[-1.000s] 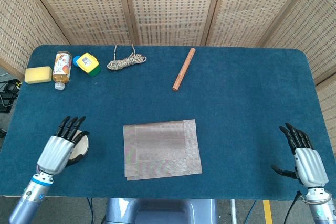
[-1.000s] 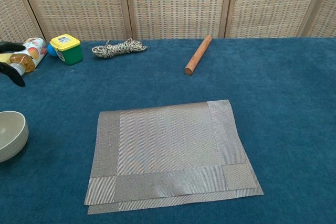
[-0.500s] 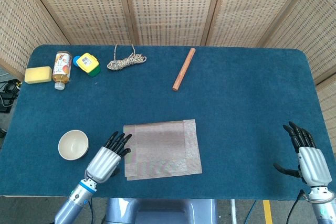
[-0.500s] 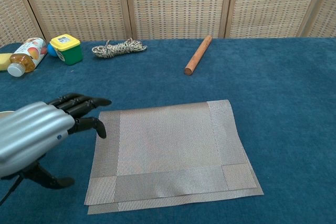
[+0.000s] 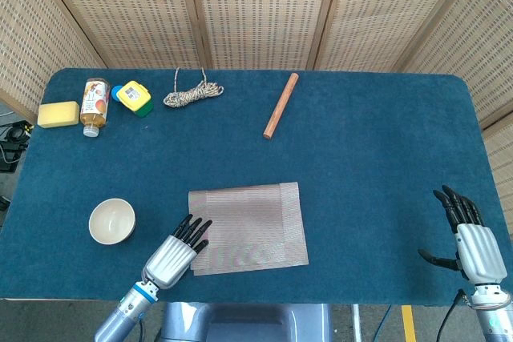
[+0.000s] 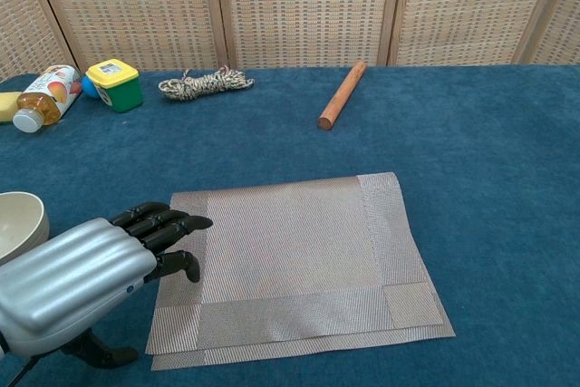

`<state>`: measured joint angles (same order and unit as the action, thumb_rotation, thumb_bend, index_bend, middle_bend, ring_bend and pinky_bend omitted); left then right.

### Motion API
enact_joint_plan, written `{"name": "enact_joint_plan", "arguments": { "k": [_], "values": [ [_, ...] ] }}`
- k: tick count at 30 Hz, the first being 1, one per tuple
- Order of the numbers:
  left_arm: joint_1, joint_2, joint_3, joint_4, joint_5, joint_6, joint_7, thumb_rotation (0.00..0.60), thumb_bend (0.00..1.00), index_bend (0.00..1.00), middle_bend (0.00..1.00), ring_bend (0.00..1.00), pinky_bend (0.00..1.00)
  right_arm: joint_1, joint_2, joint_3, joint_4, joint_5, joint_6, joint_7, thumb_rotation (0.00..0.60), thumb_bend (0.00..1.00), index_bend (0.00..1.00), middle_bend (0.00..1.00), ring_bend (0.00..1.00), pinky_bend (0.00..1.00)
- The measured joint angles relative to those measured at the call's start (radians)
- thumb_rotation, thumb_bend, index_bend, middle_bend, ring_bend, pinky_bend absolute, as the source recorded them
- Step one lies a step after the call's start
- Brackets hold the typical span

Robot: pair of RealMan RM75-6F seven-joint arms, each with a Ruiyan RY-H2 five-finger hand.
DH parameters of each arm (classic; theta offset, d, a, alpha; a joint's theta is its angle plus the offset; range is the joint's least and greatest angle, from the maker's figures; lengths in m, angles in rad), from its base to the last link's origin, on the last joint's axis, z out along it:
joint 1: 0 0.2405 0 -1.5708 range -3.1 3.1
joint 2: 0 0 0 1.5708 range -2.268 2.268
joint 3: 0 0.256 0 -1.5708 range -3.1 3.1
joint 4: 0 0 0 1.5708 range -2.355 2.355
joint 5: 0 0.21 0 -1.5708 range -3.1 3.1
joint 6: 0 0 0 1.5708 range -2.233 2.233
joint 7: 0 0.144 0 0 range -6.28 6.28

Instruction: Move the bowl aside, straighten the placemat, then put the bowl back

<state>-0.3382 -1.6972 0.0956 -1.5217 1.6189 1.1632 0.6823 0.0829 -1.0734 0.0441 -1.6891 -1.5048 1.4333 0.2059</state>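
Note:
The grey woven placemat (image 5: 248, 227) (image 6: 294, 265) lies near the table's front edge, slightly askew, with a second layer showing along its front. The cream bowl (image 5: 111, 221) (image 6: 18, 226) stands on the cloth to the left of the mat, apart from it. My left hand (image 5: 178, 251) (image 6: 86, 283) is open, its fingers stretched forward over the mat's front left corner; contact with the mat cannot be told. My right hand (image 5: 467, 238) is open and holds nothing, at the front right of the table, far from the mat.
Along the far side lie a yellow sponge (image 5: 58, 114), a bottle (image 5: 94, 105), a yellow-green box (image 5: 134, 98), a coil of rope (image 5: 192, 94) and a wooden rod (image 5: 280, 105). Blue cloth (image 5: 385, 166) covers the table.
My left hand has left the bowl and swung right and toward the front edge, reaching the mat's front left corner. The bowl stays where it stood. The right hand barely moved.

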Motion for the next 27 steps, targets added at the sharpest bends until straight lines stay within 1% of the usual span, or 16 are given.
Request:
{"name": "enact_joint_plan", "arguments": {
  "k": [6,12,21,23,27],
  "values": [
    [0.001,-0.017,-0.004,0.028,-0.019,-0.010,0.001,0.600,0.11,0.28,0.00,0.00,0.00,0.000,0.001,0.001,0.001,0.001,0.000,0.005,0.600,0.13,0.00,0.00,0.00,0.00],
    [0.000,-0.037,-0.005,0.053,-0.025,-0.014,-0.004,0.600,0.13,0.31,0.00,0.00,0.00,-0.001,0.001,0.001,0.000,0.000,0.001,0.007,0.600,0.13,0.00,0.00,0.00,0.00],
    [-0.004,-0.073,-0.012,0.081,-0.012,0.002,-0.025,0.600,0.23,0.33,0.00,0.00,0.00,-0.001,0.002,0.002,0.000,-0.002,0.003,0.014,0.600,0.13,0.00,0.00,0.00,0.00],
    [-0.005,-0.075,-0.011,0.081,-0.009,0.004,-0.030,0.600,0.27,0.34,0.00,0.00,0.00,-0.002,0.002,0.002,0.000,-0.003,0.005,0.016,0.600,0.13,0.00,0.00,0.00,0.00],
    [-0.006,-0.074,-0.009,0.076,0.007,0.018,-0.046,0.600,0.29,0.35,0.00,0.00,0.00,-0.002,0.002,0.003,0.001,-0.002,0.006,0.017,0.600,0.13,0.00,0.00,0.00,0.00]
  ]
}}
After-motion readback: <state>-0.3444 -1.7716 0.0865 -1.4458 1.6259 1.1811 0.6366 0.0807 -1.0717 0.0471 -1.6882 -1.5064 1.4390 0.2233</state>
